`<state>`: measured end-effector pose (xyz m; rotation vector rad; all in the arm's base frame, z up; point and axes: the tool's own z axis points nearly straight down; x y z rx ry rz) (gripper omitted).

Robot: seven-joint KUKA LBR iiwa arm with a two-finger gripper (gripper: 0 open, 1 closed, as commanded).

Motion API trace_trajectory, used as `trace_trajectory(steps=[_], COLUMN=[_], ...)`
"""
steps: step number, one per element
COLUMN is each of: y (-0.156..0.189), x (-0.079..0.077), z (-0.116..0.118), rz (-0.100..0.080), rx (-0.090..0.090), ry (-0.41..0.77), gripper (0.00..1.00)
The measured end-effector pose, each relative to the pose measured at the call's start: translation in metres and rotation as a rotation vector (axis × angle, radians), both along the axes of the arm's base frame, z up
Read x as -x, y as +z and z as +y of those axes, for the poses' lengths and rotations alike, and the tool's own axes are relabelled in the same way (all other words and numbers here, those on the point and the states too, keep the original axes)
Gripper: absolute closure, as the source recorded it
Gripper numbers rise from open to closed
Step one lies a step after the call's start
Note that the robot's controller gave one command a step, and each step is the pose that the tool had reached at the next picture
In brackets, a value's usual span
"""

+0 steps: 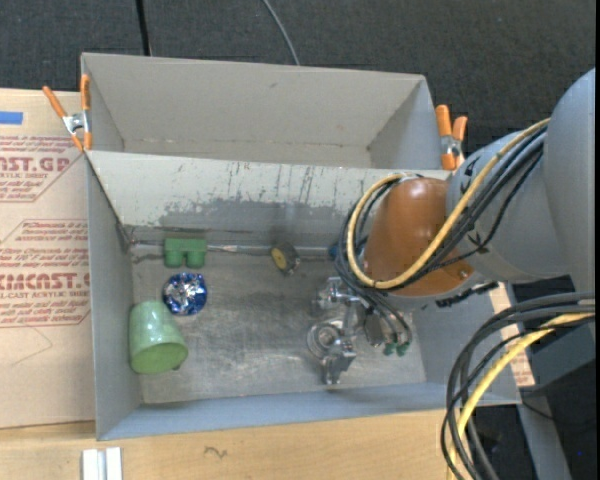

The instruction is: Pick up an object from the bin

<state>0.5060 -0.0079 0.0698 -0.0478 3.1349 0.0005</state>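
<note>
My gripper [331,340] is low over the bin floor at the front right, a metal assembly below the arm's orange cover. No loose thing shows directly under it. Nearest to it is a small yellowish round piece [283,258], lying by the back wall to its upper left. Further left, a shiny blue and white ball [185,293] rests on the floor. A light green cup [156,338] lies on its side in the front left corner.
A dark green block [185,251] sits against the back wall at the left. The arm and its cables cover the bin's right side. Bare floor stretches between the ball and the gripper.
</note>
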Motion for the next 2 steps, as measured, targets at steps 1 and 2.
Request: trace_trajectory(steps=[1, 2], y=[0.003, 0.192], x=[0.001, -0.016], z=[0.0, -0.016], rz=[0.005, -0.002], rx=[0.0, 0.003], ry=[0.002, 0.399], gripper=[1.0, 1.0])
